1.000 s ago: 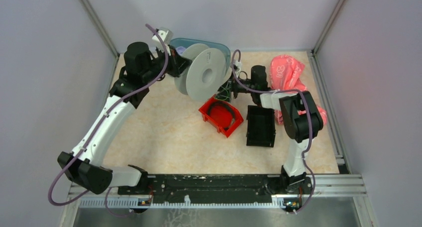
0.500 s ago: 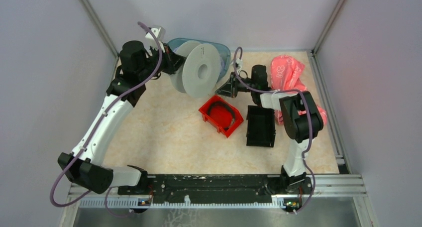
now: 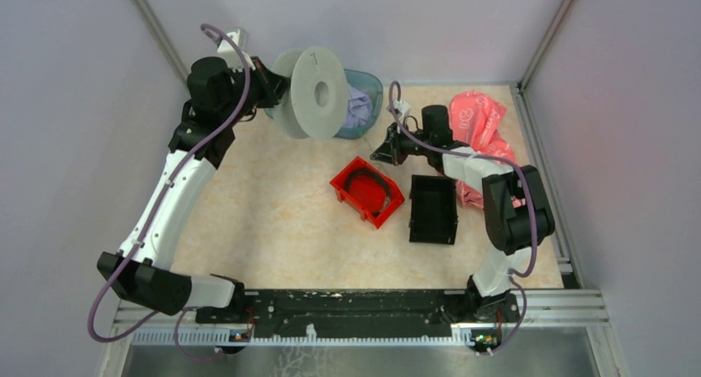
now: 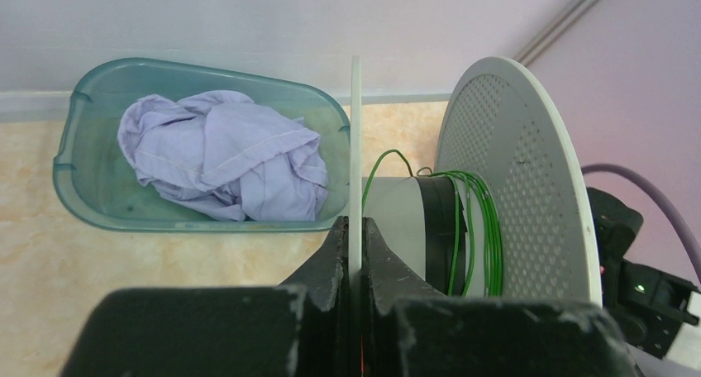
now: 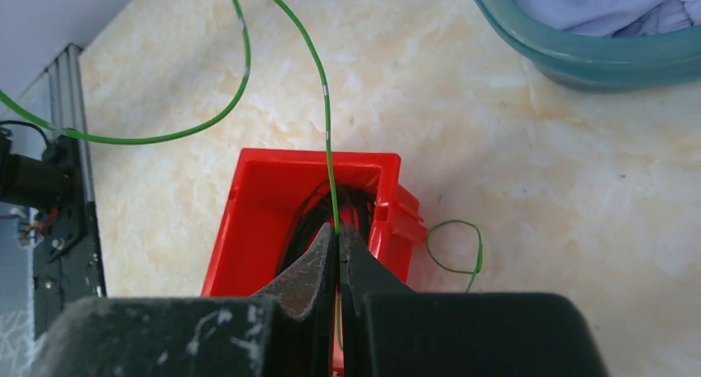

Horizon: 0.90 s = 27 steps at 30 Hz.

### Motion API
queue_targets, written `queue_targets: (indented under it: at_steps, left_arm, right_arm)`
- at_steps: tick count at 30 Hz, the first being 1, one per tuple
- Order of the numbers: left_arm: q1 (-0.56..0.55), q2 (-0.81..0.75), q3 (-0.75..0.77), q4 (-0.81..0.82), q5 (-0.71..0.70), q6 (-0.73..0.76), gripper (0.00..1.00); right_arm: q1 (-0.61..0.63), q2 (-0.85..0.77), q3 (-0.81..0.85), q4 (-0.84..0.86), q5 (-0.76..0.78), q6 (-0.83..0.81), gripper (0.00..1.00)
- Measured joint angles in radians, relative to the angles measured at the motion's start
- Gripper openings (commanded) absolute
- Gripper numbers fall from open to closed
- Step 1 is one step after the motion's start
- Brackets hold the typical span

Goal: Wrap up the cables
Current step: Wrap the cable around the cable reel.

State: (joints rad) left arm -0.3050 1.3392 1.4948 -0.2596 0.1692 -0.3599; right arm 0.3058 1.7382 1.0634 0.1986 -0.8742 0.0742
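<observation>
My left gripper (image 4: pixel 355 224) is shut on the thin near rim of a white spool (image 3: pixel 318 92) and holds it up at the back left, in front of the teal basin. Green cable (image 4: pixel 471 228) lies in several turns round the spool's hub, next to the perforated far flange (image 4: pixel 517 178). From there the green cable (image 5: pixel 326 104) runs down to my right gripper (image 5: pixel 337 228), which is shut on it just above a red bin (image 5: pixel 248 220). A small loose green loop (image 5: pixel 455 245) lies on the table beside the bin. In the top view the right gripper (image 3: pixel 382 154) hangs right of the spool.
A teal basin (image 3: pixel 369 90) with lilac cloth (image 4: pixel 223 158) stands at the back behind the spool. The red bin (image 3: pixel 366 191) holds a black coil. To its right lie a black bin (image 3: pixel 433 209) and a pink bag (image 3: pixel 475 116).
The left arm has carried the spool to the left and toward the back wall, turning it. The right gripper has shut on the green cable and its arm has shifted a little.
</observation>
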Motion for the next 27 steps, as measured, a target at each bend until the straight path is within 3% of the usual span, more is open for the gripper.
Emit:
queue_targets:
  at_steps: [12, 18, 27]
  left_arm:
    - [0.004, 0.034, 0.049, -0.056, -0.276, -0.009, 0.00]
    - [0.004, 0.066, 0.048, -0.055, -0.368, 0.022, 0.00]
    - [0.003, 0.093, 0.016, -0.003, -0.467, 0.102, 0.00]
  right_arm:
    - [0.071, -0.132, 0.055, -0.444, 0.110, -0.385, 0.00]
    - [0.174, -0.178, 0.097, -0.618, 0.139, -0.530, 0.00]
    - [0.334, -0.264, 0.177, -0.837, 0.122, -0.636, 0.00]
